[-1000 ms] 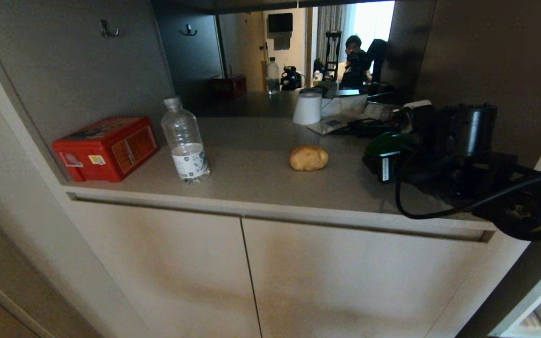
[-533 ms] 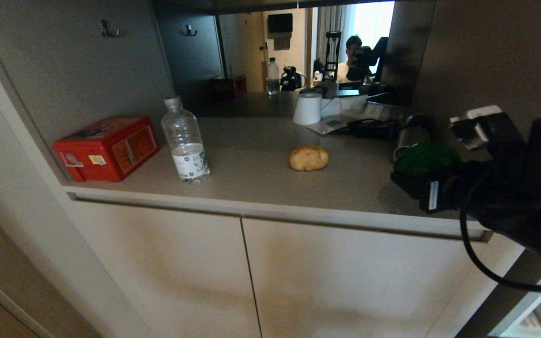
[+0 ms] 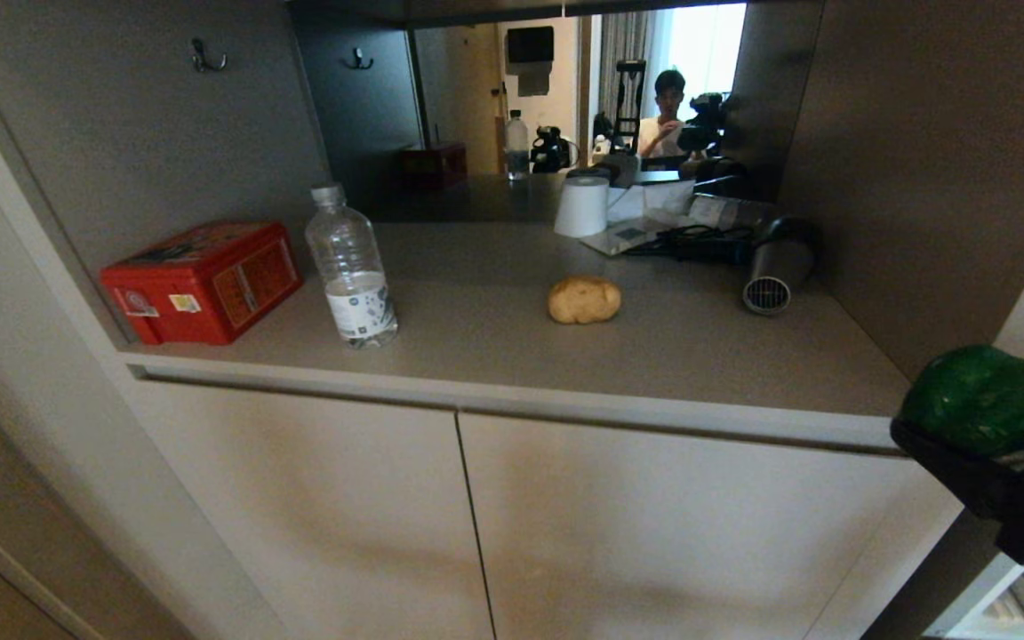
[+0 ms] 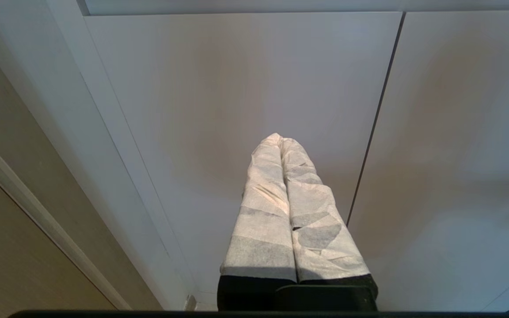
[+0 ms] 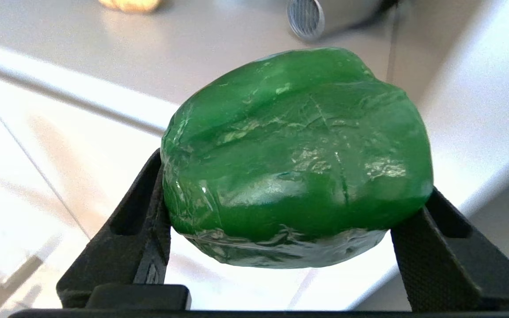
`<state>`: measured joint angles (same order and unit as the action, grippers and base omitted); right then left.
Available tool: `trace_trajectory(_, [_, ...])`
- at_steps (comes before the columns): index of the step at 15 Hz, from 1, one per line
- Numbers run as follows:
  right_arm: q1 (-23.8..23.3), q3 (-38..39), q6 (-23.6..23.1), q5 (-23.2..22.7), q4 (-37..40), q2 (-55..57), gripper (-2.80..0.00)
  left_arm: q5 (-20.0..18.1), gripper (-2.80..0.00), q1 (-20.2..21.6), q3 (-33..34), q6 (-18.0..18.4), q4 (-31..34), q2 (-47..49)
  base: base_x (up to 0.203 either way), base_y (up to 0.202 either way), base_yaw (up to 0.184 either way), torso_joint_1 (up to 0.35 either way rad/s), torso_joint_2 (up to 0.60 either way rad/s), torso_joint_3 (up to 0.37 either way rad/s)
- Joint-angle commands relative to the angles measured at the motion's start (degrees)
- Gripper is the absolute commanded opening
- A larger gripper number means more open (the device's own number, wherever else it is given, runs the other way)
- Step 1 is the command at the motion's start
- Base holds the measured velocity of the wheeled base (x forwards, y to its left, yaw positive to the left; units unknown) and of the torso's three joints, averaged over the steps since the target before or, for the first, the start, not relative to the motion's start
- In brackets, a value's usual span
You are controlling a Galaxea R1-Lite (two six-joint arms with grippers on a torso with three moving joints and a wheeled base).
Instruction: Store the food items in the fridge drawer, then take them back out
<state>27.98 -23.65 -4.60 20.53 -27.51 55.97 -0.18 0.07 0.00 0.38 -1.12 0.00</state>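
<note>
The right end effector (image 5: 296,212) clamps the green bell pepper (image 5: 296,154) between its black fingers (image 5: 142,229).

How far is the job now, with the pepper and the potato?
Done: nothing stored; no fridge drawer is in view. In hand: the right gripper holds the green pepper clear of the counter. Left: the potato lies on the counter; left gripper is shut, idle.

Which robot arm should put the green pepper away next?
The right. Its right gripper already clamps the green pepper, lifted off the counter. The left gripper is shut and empty, facing the cabinet doors.
</note>
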Motion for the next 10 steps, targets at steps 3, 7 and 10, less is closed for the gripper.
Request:
trace_trajectory(3, [0.05, 2.84, 0.18, 0.12, 7.64, -13.75, -2.80, 0.01, -2.80, 0.01, 0.62, -0.03, -0.02, -0.09, 0.000, 0.000, 0.000, 0.000, 0.00, 0.000])
trace_trajectory(7, [-0.36, 3.18, 0.48, 0.27, 19.25, -23.43, -2.80, -0.05, -2.80, 0.01, 0.62, 0.03, -0.02, -0.09, 0.000, 0.000, 0.000, 0.000, 0.00, 0.000])
trace_trajectory(10, [-2.67, 3.84, 0.81, 0.22, 26.40, -28.27, -2.80, 0.01, -2.80, 0.01, 0.62, 0.05, -0.02, -0.09, 0.000, 0.000, 0.000, 0.000, 0.00, 0.000])
